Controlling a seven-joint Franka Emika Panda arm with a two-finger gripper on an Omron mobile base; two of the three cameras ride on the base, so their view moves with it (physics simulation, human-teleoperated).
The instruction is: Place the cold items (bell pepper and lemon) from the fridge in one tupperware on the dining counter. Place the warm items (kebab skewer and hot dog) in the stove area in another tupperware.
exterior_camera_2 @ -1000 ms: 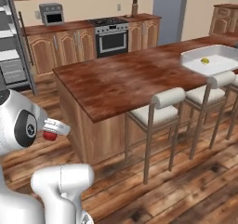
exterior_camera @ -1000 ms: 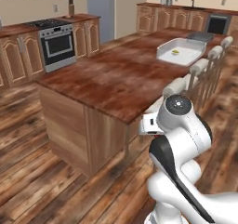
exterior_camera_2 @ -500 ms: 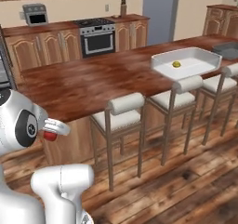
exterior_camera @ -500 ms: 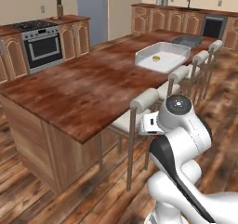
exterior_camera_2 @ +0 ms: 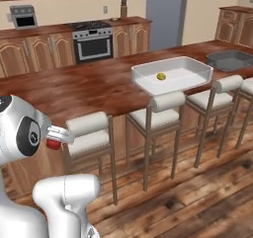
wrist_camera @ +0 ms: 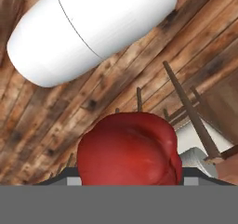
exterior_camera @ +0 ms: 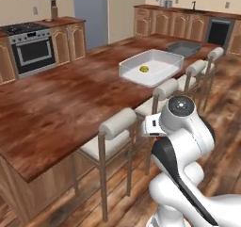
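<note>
A red bell pepper [wrist_camera: 128, 148] bulges up large in the hand view, covering the fingertips. From the right base view the bell pepper [exterior_camera_2: 52, 144] peeks out under my gripper [exterior_camera_2: 54, 139], which is shut on it and held low beside the arm, in front of the stools. On the dining counter [exterior_camera: 61, 103] stands a white tupperware [exterior_camera: 129, 63] with the yellow lemon [exterior_camera: 144, 69] inside; both show again as the tupperware [exterior_camera_2: 143, 71] and the lemon [exterior_camera_2: 160, 76]. A grey tupperware [exterior_camera: 182, 48] sits further along the counter. Kebab skewer and hot dog are out of view.
A row of padded bar stools [exterior_camera: 115, 127] lines the near side of the counter between me and the tupperware. The stove [exterior_camera_2: 93, 39] stands against the back wall among wooden cabinets. Wooden floor spreads to the right of the stools.
The whole picture has shifted: the base has driven along the counter, bringing the stools and the white tupperware closer. The gripper still holds the pepper in the same pose.
</note>
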